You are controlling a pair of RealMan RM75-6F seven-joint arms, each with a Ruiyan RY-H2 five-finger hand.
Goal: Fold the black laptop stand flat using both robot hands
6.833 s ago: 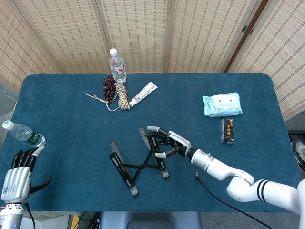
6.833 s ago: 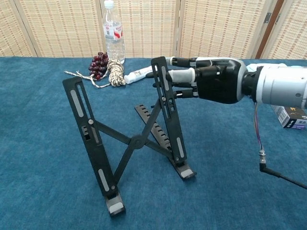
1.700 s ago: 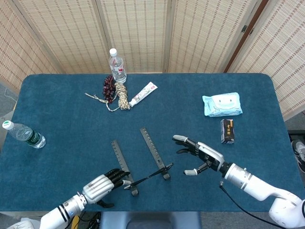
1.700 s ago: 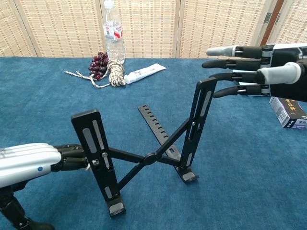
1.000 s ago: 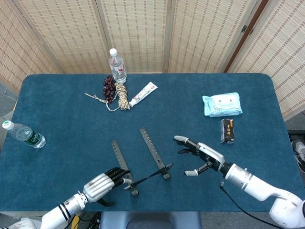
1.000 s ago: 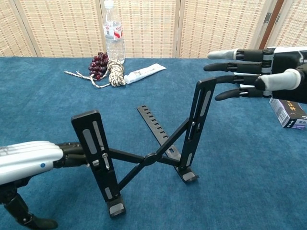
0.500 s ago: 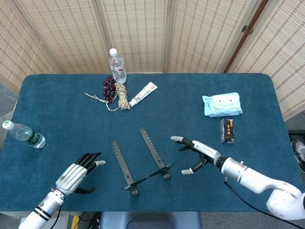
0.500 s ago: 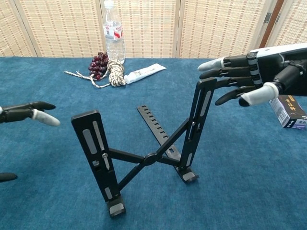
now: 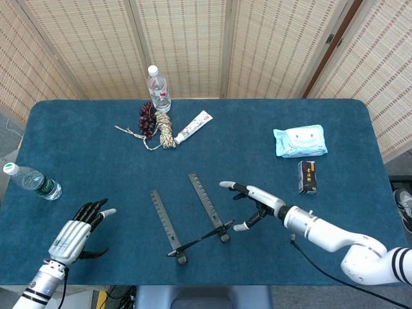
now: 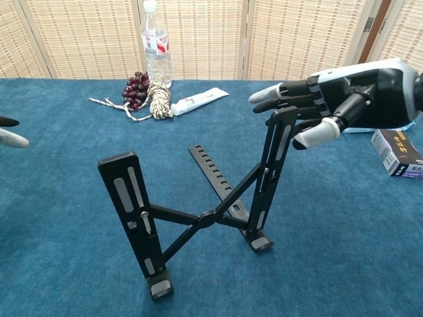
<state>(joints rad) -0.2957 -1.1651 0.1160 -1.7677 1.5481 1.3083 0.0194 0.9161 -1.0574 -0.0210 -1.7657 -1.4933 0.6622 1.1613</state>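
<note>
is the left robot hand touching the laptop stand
No, the left robot hand hangs open over bare cloth, well apart from the laptop stand.

On the blue table (image 9: pixel 322 116): an upright water bottle (image 9: pixel 158 88), red beads (image 9: pixel 147 118), coiled rope (image 9: pixel 166 131), a tube (image 9: pixel 192 126), wet wipes (image 9: pixel 300 141), a small dark box (image 9: pixel 308 176), another bottle (image 9: pixel 32 182) lying at the left edge.

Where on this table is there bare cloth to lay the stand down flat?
Open cloth lies between the laptop stand and the rope, and left of the stand toward the left hand. Crowded: the right hand by the stand, wipes and box.
</note>
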